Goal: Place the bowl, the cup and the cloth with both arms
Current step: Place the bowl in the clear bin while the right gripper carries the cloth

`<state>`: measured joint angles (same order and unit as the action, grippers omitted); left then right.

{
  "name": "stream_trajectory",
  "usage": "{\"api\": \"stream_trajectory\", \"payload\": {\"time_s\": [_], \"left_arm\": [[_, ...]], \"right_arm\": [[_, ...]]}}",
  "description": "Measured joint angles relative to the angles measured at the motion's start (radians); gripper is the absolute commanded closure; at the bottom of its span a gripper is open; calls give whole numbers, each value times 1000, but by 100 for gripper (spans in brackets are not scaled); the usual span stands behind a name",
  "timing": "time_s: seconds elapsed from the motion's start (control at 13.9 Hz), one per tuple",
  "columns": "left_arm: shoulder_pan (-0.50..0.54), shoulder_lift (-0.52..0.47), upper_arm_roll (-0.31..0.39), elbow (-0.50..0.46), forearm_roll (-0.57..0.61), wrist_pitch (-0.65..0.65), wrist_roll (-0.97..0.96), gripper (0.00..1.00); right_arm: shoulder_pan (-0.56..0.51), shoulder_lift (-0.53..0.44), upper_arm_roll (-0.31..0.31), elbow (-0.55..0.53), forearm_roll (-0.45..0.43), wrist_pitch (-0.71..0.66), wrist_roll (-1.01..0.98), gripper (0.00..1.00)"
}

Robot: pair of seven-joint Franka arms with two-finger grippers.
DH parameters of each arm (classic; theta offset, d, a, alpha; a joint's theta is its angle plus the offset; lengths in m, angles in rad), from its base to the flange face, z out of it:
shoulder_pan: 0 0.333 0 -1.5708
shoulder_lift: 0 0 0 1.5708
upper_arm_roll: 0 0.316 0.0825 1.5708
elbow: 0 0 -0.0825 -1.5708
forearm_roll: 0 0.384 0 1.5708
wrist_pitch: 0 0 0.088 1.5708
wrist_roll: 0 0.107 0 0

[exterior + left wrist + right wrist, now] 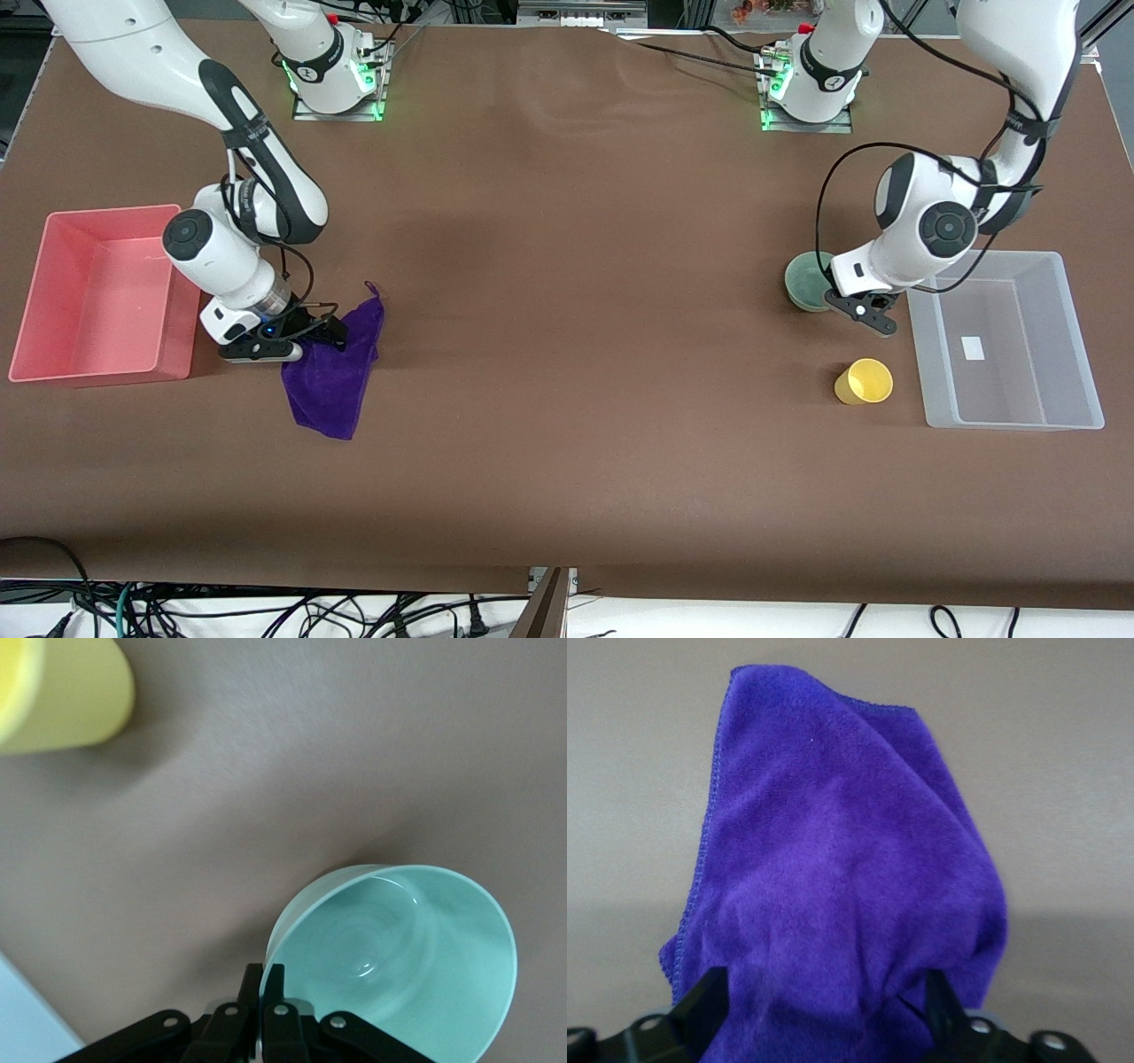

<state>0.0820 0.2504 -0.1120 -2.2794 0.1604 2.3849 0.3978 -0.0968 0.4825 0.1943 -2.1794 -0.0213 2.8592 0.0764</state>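
Observation:
The purple cloth point(332, 372) lies crumpled on the table beside the pink bin. My right gripper point(321, 337) is down on the cloth's end toward the bin. In the right wrist view its fingers point(707, 997) stand wide apart, with the cloth point(842, 886) bunched between them. The mint-green bowl point(804, 276) sits beside the clear bin. My left gripper point(837, 299) is shut on its rim; in the left wrist view point(264, 981) one finger is inside the bowl point(407, 948) and one outside. The yellow cup point(864, 381) stands nearer the camera than the bowl and shows in the left wrist view point(62, 691).
A pink bin point(35, 292) sits at the right arm's end of the table. A clear plastic bin point(1019, 381) sits at the left arm's end, and its corner shows in the left wrist view point(16, 1019). The brown table point(576, 310) spreads between them.

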Motion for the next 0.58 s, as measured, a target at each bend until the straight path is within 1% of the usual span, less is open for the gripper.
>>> {"api": "stream_trajectory", "payload": {"time_s": [0.07,0.14,0.29,0.36,0.43,0.58], "left_arm": [[0,-18,1,51,0,-86,20,100],[1,-30,3,119,0,-185,47,100],[21,-38,8,275,0,-369,117,100],[47,-36,9,340,0,-426,165,100],[85,-28,12,393,0,-454,228,100],[174,15,17,465,0,-464,354,100]], "right_arm": [[0,10,0,2,0,11,-1,78],[1,14,0,3,0,16,-1,100],[2,16,0,8,0,18,-2,100],[2,16,0,10,0,18,-3,100],[4,16,0,16,-1,19,-5,100],[6,4,-3,39,-2,-2,-13,100]]}}
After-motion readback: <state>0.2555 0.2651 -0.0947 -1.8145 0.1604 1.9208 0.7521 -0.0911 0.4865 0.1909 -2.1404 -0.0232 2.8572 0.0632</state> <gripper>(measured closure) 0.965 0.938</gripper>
